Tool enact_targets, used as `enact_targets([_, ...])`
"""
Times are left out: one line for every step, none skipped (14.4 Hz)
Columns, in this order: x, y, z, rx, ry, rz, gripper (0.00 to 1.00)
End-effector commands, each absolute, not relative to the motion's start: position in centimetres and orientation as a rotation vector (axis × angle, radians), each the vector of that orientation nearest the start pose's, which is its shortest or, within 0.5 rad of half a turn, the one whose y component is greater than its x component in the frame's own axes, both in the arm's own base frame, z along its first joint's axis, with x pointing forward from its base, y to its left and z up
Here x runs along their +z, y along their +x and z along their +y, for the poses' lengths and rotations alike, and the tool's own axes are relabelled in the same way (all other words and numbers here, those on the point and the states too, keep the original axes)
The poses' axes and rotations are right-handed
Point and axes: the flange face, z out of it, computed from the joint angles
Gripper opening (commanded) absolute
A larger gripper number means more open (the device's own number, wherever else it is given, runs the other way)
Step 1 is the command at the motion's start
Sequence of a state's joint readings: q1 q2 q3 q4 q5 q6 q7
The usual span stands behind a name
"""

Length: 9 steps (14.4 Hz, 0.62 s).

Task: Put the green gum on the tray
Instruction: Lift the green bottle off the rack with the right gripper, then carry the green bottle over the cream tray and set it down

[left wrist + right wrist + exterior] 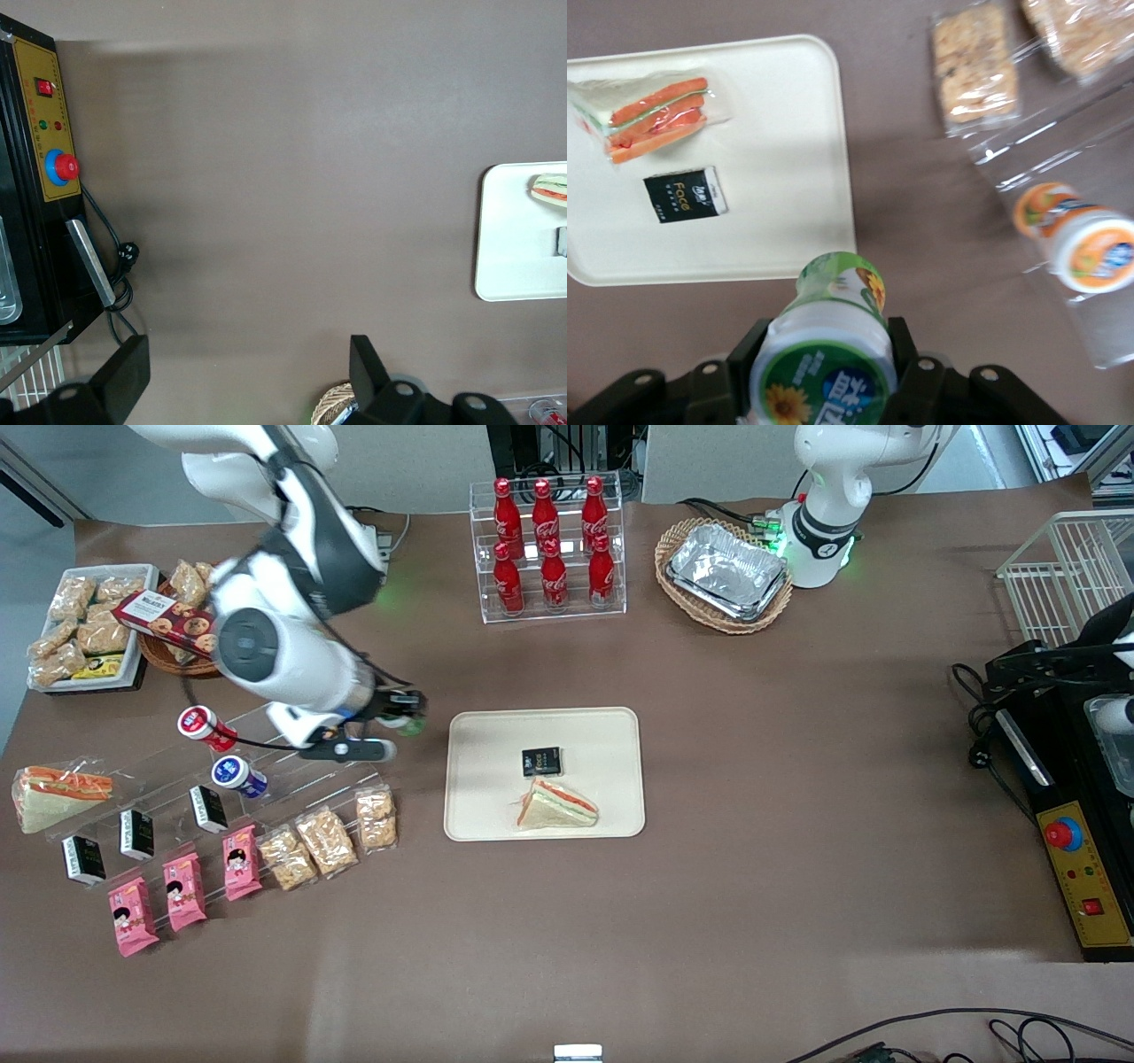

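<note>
My right gripper (409, 717) is shut on the green gum (833, 341), a small green bottle with a white-rimmed lid and a sunflower label, its black fingers (749, 354) pressing both sides. In the front view only a bit of green (411, 727) shows at the fingertips. The gripper hangs above the brown table just beside the cream tray's (483, 815) edge nearest the working arm. The tray (788, 186) holds a wrapped sandwich (556, 804) and a small black packet (541, 761).
A clear stepped rack (177, 779) holds a red-lidded bottle (202, 724), a blue bottle (237, 776), black packets, pink packets and cracker packs. An orange bottle (1076, 239) lies in it. Cola bottles (549, 540) and a basket of foil trays (726, 571) stand farther from the camera.
</note>
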<state>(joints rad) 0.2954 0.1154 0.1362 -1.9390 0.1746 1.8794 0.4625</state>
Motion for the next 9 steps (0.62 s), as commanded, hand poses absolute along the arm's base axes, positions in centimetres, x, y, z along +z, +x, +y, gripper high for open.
enact_targets([37.2,49.7,29.1,0.314,-3.021,0.251,0.43])
enact_targets([35.5,49.2,29.6,0.29,-3.019,0.26,0.43])
enact_targets([34.1,48.7,29.7,0.266,-3.017,0.265,0.43])
enact_targets([32.7,47.9,30.2,0.246,-3.018,0.256,0.43])
enact_targets([31.4,47.4,30.4,0.228,-3.017,0.259,0.43])
enact_targets([30.2,46.9,30.6,0.211,-3.015,0.275,0.43])
enact_targets([29.1,46.3,31.1,0.199,-3.015,0.285,0.43])
enact_targets([28.2,46.1,31.4,0.194,-3.014,0.308,0.43])
enact_targets([27.3,46.2,31.4,0.181,-3.013,0.324,0.44])
